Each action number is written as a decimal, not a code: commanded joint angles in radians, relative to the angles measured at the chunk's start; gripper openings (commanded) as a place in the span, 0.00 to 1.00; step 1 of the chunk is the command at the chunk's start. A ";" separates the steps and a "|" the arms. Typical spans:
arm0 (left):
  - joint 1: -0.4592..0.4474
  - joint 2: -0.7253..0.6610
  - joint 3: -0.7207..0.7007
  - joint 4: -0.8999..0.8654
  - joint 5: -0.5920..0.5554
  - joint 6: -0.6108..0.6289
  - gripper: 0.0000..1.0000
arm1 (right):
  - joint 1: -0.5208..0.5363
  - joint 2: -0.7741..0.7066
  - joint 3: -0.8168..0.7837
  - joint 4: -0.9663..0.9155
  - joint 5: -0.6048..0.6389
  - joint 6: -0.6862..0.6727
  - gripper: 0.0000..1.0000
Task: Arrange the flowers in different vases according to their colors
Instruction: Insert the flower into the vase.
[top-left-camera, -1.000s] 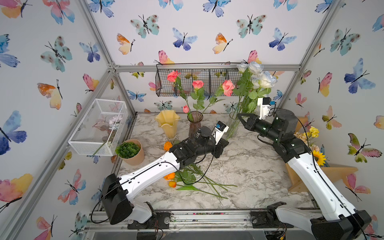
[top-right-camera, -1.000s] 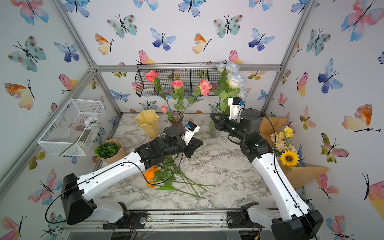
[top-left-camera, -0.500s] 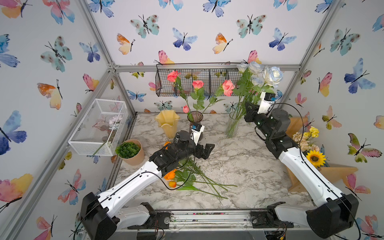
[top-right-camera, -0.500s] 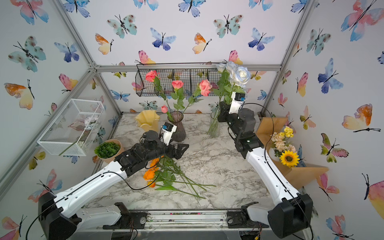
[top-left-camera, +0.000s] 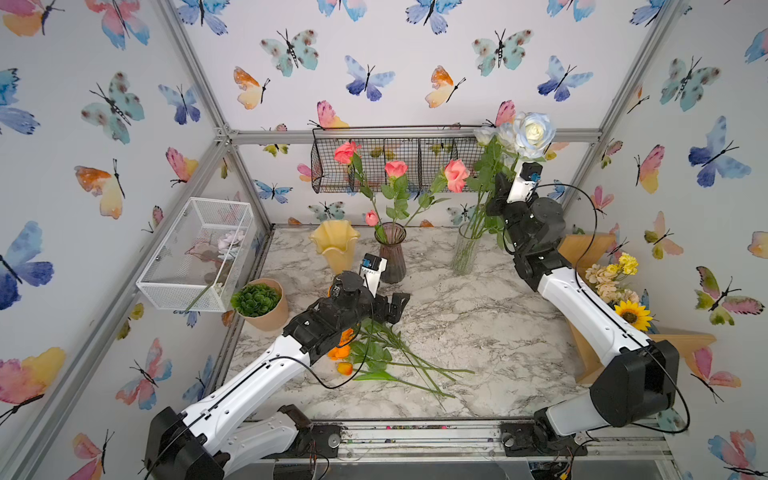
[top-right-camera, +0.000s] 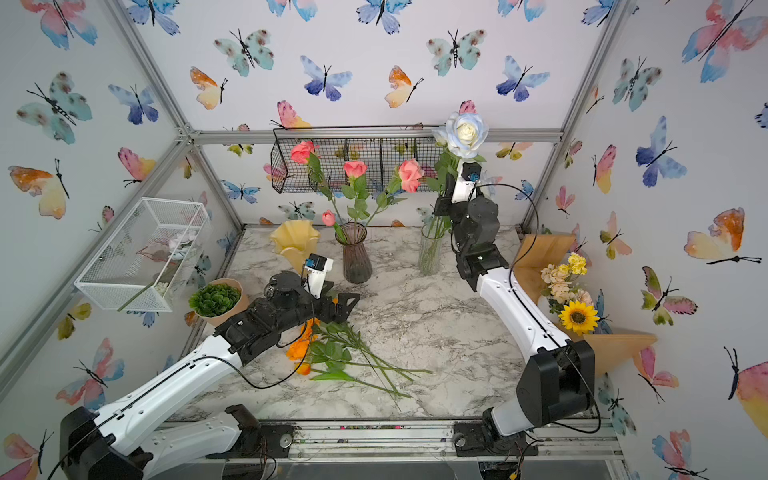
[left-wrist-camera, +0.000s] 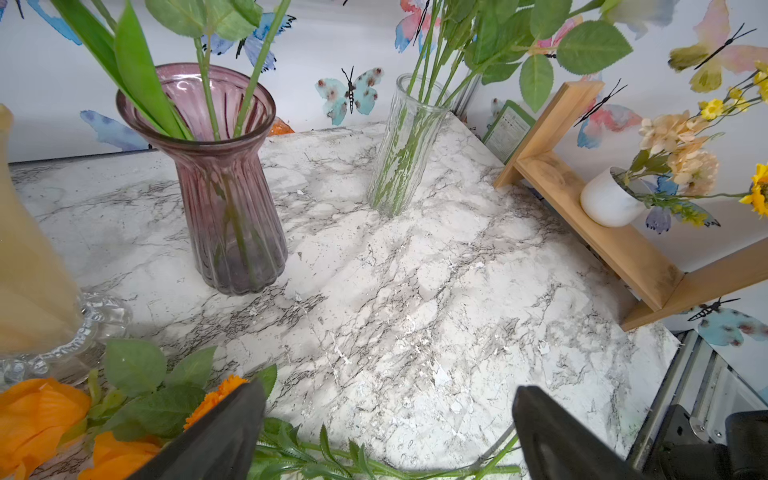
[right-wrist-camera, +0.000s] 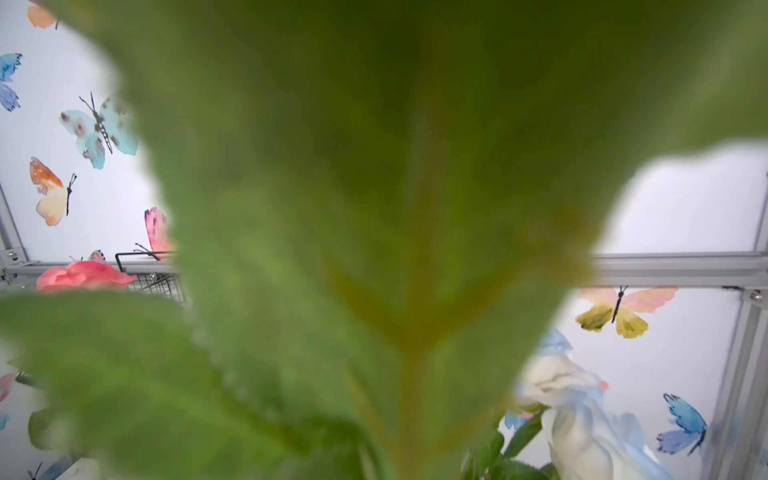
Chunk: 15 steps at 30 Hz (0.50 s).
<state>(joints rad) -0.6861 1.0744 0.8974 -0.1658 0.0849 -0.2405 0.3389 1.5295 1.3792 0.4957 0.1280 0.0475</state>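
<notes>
The yellow vase (top-left-camera: 334, 245) stands bare, I judge kept for the orange flowers (top-left-camera: 340, 352), which lie at seven o'clock of my left gripper (top-left-camera: 395, 305), spread wide and empty over their stems. Far off at two o'clock, my right gripper (top-left-camera: 494, 199) is pressed together, seemingly pinching a white-blue rose (top-left-camera: 533, 131) stem, with the clear vase (top-left-camera: 465, 253) at its seven o'clock.

No legible text anywhere, green-edged card (left-wrist-camera: 508, 129) beside the wooden shelf (left-wrist-camera: 623, 245) — print too small

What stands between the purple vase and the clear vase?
Nothing: bare marble table from purple vase to clear vase, seen in the left wrist view.
</notes>
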 joint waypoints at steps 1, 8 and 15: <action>0.010 -0.001 0.004 0.010 0.023 0.001 0.99 | -0.005 0.037 0.041 0.040 0.038 -0.019 0.02; 0.020 -0.004 -0.021 0.022 0.032 0.000 0.98 | -0.005 0.101 0.024 0.058 0.044 -0.010 0.02; 0.028 -0.006 -0.032 0.026 0.035 0.000 0.99 | -0.005 0.134 0.009 0.029 0.044 0.008 0.02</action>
<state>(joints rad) -0.6647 1.0744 0.8692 -0.1574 0.0956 -0.2405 0.3389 1.6569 1.3964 0.5083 0.1432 0.0441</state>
